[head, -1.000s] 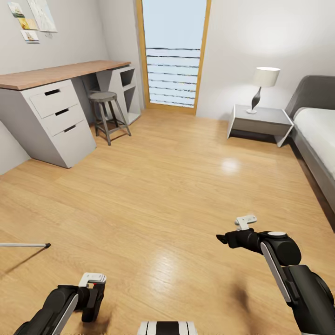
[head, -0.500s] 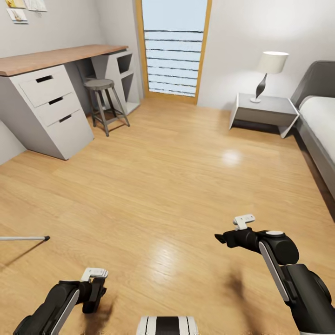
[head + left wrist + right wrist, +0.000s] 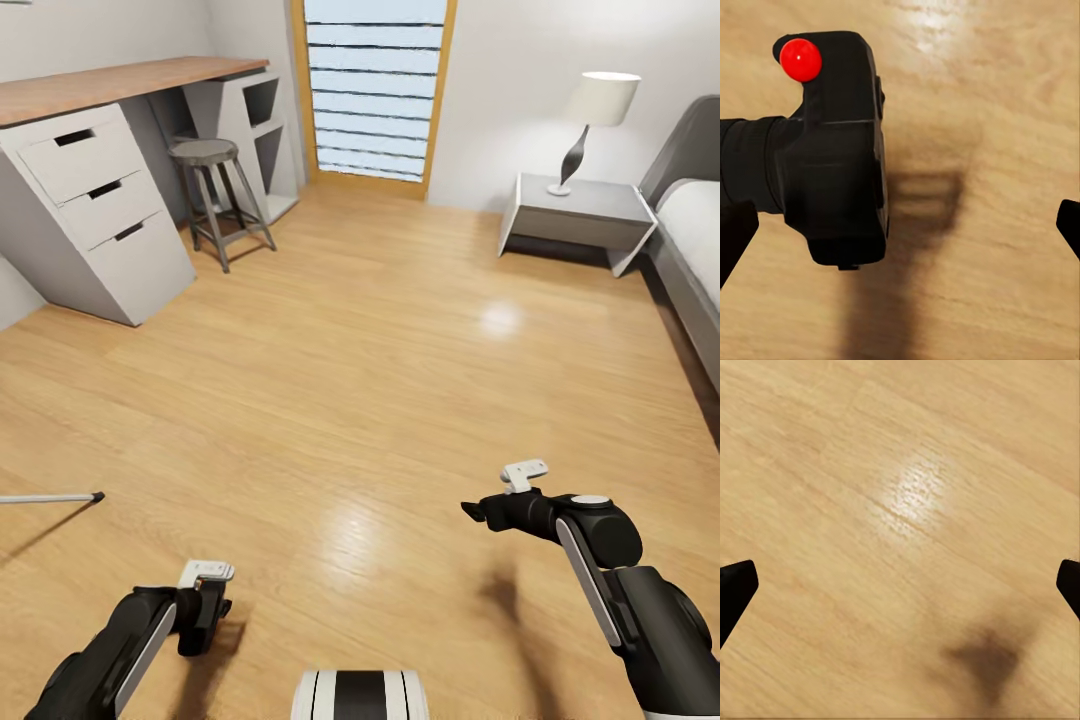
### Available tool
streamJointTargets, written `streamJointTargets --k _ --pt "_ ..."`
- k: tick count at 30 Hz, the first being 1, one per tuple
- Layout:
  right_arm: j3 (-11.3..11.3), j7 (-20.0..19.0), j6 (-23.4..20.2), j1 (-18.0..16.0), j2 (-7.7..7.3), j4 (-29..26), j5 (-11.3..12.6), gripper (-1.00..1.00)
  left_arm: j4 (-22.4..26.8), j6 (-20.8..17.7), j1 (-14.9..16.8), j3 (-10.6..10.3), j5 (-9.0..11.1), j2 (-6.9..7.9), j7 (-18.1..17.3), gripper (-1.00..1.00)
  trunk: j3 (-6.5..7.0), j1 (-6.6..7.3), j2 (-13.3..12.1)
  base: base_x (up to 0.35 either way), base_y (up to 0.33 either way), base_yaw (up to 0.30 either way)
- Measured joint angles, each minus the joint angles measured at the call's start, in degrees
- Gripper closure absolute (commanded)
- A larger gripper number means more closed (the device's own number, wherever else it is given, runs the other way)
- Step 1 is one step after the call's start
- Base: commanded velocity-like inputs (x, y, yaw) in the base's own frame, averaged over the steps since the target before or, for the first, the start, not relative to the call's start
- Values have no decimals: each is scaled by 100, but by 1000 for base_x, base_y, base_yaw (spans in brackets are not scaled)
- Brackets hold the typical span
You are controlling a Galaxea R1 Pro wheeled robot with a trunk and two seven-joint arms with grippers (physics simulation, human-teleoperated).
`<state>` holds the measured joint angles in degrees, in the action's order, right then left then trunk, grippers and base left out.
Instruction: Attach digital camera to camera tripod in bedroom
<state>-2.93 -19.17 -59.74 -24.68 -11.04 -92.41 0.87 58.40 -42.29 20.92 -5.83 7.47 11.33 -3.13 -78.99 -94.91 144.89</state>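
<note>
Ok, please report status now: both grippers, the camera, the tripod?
Left gripper carrying digital camera, grip state unclear. Right gripper open, empty, over wood floor. One tripod leg at left edge. No obstacle between.

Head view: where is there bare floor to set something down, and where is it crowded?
The floor lies bare between the drawer desk, nightstand and both arms. It gets tighter by the stool and along the bed.
</note>
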Motion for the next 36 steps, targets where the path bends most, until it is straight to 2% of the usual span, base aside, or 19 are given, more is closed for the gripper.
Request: streamJointTargets --k 13,31,36 --pt "-5 0 0 12 0 0 2 -100 -26 34 23 -9 -10 1 14 -100 -23 -2 2 0 0 0" --pt "-21 2 0 23 82 0 0 -100 -36 449 24 38 -31 -4 92 -100 -421 -49 26 0 0 0" --pt "-20 3 0 26 86 0 1 -100 -36 487 24 51 -14 -3 97 -100 -422 -49 26 0 0 0"
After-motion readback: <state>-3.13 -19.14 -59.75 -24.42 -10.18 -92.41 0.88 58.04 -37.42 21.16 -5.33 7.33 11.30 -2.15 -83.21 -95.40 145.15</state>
